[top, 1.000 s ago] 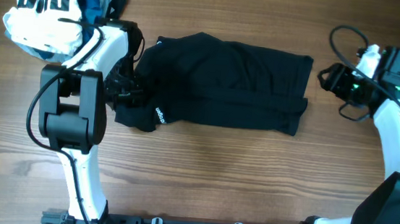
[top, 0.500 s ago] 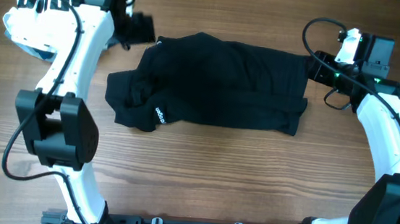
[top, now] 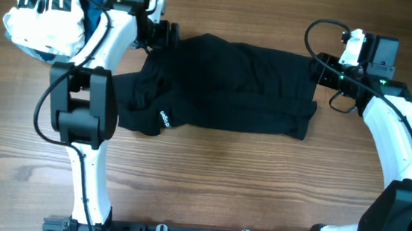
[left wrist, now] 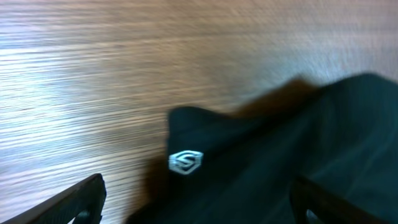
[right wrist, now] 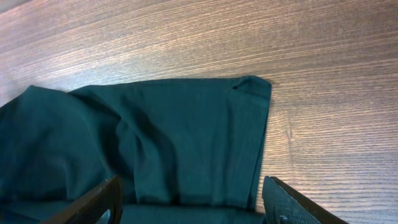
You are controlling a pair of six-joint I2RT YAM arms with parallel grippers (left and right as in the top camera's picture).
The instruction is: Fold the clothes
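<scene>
A black garment [top: 227,87] lies partly folded across the middle of the table, with a small white logo near its lower left. My left gripper [top: 167,35] is open at the garment's upper left corner; the left wrist view shows that corner with a white logo [left wrist: 186,162] between the spread fingers. My right gripper [top: 319,70] is open at the garment's upper right corner. The right wrist view shows that corner [right wrist: 252,87] and the cloth [right wrist: 155,143] between the fingers.
A pile of white and blue clothes [top: 47,12] sits at the far left corner, beside the left arm. Bare wooden table [top: 215,184] lies in front of the garment.
My left gripper has swung from the garment's left edge up to the far left, then right onto the upper left corner. My right gripper has moved left to the upper right corner.
</scene>
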